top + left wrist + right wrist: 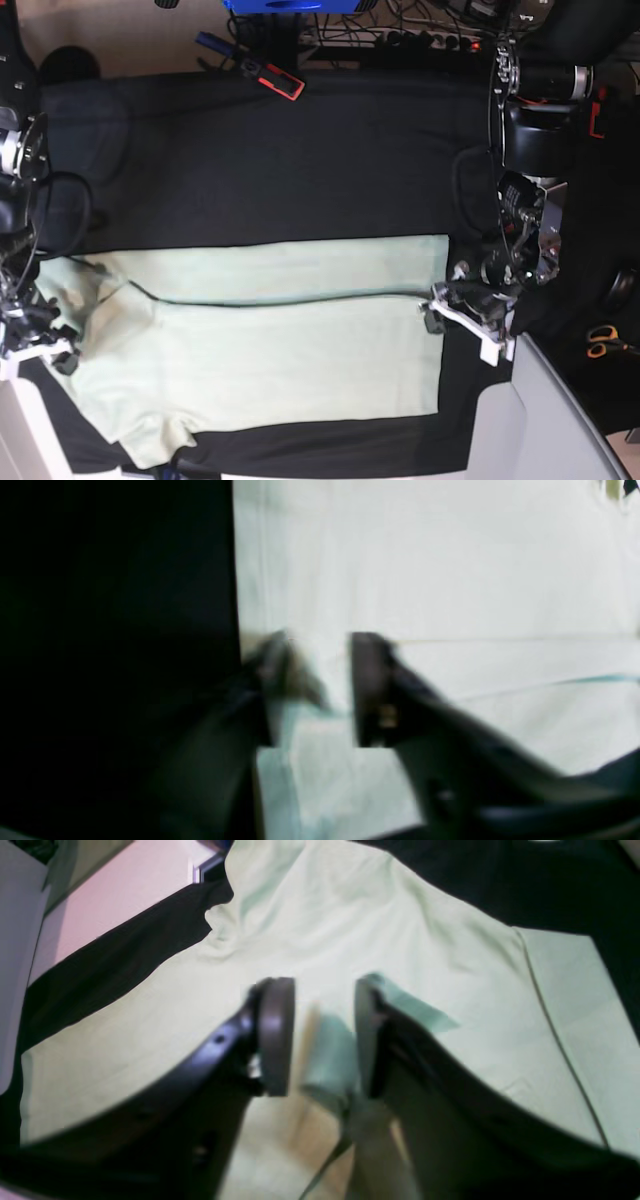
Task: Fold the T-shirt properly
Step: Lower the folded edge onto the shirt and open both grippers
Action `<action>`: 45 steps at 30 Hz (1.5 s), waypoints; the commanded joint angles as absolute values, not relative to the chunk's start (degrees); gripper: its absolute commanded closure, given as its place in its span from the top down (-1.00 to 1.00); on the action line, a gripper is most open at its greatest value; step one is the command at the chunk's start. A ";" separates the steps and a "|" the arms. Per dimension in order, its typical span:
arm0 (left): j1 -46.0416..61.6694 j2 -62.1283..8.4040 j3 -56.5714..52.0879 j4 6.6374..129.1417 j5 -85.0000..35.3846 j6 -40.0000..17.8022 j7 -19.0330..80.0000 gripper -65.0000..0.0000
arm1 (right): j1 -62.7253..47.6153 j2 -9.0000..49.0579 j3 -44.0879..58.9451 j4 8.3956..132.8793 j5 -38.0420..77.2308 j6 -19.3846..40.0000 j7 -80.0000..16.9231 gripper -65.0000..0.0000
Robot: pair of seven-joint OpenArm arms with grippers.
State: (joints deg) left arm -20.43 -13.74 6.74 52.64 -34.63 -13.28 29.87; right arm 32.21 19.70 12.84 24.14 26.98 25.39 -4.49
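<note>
The pale mint-green T-shirt (270,340) lies flat on the black table cover, with a folded layer whose edge runs across its middle. My left gripper (320,645) sits at the shirt's edge on the base view's right (440,308). Its jaws stand apart, both fingers blurred, with a loose fold of fabric (325,765) below them. My right gripper (322,990) hovers over the sleeve end at the base view's left (55,350). It is open, and a small loose fold of the shirt (327,1055) hangs between its fingers (275,1035).
The black cover (300,170) spreads behind the shirt. A red and black tool (272,78) lies at the far edge, with cables behind it. Orange-handled scissors (603,343) rest at the right. A grey panel (560,420) fills the near right corner.
</note>
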 commanded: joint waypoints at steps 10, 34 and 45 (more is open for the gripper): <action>-19.47 -17.36 6.29 62.46 -35.30 -8.31 28.62 0.20 | 25.54 21.58 19.03 35.03 33.01 25.63 -4.88 0.60; -2.42 -16.92 6.37 73.54 -35.21 -8.31 28.18 -0.51 | 11.38 22.81 24.66 46.46 46.55 20.26 -22.55 0.03; -0.22 -17.36 6.37 73.45 -35.12 -8.31 28.18 -0.58 | 17.19 23.34 23.43 40.04 28.18 19.03 -18.42 0.30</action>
